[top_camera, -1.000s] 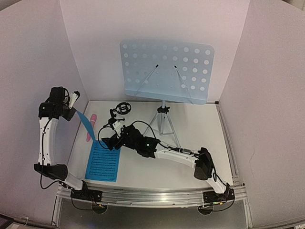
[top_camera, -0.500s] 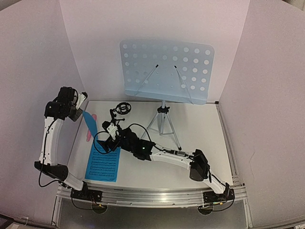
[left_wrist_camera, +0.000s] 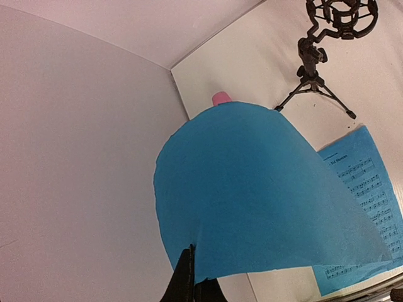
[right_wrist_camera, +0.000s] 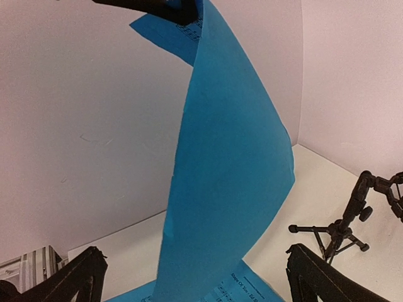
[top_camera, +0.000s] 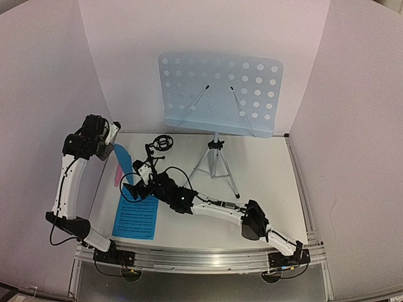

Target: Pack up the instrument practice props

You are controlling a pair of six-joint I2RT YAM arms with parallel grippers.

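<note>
Looking down from overhead, we see the left gripper raised at about 10 o'clock of the table. Its two fingers are pinched shut on the top edge of a hanging blue page of sheet music. The page droops from that pinch in a long curl, its long axis running down and toward 5 o'clock.

The right gripper reaches across from the right side, low over the table, with its fingers spread wide and nothing held between them. From this claw the hanging blue page lies at roughly 11 o'clock, just beside it. In the right wrist view the sheet rises straight ahead, centred in the gap between the two spread fingers. We judge the right arm to be the one nearer the page's free lower end.

Near that claw, a flat blue page lies on the table at 8 o'clock. The hanging sheet's lower edge may touch it, but we cannot tell.

The pink microphone lies partly hidden behind the hanging sheet. The black mic stand at 11 o'clock and the music stand at 12 o'clock are both upright, apart from both claws.
</note>
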